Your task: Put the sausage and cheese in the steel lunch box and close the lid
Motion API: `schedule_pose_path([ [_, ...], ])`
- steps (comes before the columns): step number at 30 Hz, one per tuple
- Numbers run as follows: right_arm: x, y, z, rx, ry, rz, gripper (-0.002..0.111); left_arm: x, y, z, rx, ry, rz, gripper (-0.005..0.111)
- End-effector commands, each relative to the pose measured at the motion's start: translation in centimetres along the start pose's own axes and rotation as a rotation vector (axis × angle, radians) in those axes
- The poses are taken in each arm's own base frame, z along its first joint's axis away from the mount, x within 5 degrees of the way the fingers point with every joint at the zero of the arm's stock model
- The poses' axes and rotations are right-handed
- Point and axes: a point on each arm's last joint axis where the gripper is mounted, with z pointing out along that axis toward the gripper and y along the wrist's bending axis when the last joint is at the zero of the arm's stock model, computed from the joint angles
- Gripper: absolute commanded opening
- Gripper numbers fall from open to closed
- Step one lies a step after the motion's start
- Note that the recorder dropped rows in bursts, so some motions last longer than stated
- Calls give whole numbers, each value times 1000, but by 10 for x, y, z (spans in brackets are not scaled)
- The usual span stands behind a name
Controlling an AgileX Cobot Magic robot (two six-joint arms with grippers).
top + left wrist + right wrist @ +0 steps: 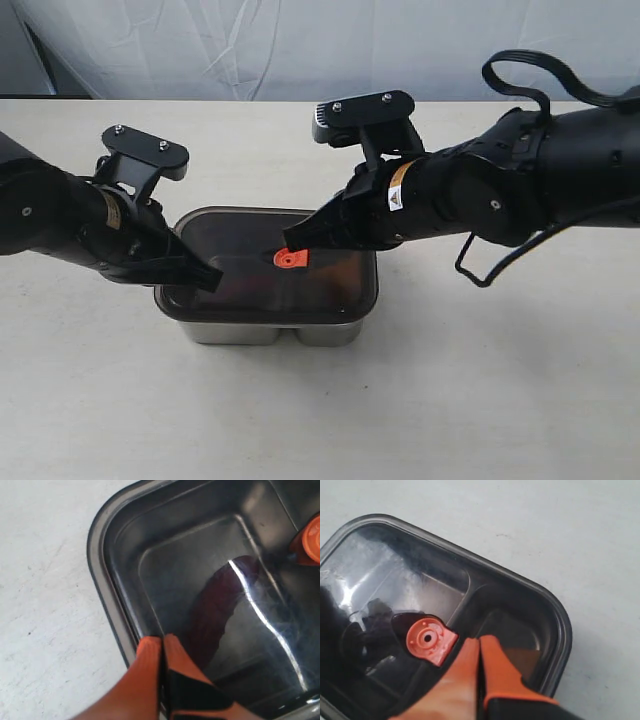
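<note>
The dark smoky lid (245, 240) lies on the steel lunch box (262, 331), its orange valve tab (291, 259) at the centre. My left gripper (208, 278) is shut, its tips resting on the lid near the left edge. My right gripper (292, 240) is shut too, tips just above the lid beside the tab. Through the lid the sausage (220, 605) shows as a dark red curved shape in front of the left gripper (162, 639). The cheese (522, 659) shows dimly as a brownish wedge next to the right gripper (480, 640) and the tab (427, 640).
The box stands on a pale table (480, 380). A white cloth backdrop (300, 45) hangs behind the far edge. A loose black cable (490, 265) loops off the right arm.
</note>
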Motion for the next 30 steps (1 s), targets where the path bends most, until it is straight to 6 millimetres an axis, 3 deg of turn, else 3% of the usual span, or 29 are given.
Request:
schedule_pose_path([
  [1, 1, -2, 8, 15, 43, -12, 0, 0, -1, 8, 2, 13, 6, 0],
  [10, 17, -6, 29, 37, 143, -18, 0, 0, -1, 8, 1, 14, 6, 0],
  [23, 18, -6, 29, 38, 146, -18, 0, 11, -1, 29, -3, 127, -8, 0],
  [30, 26, -7, 39, 45, 189, -15, 0, 12, -1, 30, -4, 136, -8, 0],
])
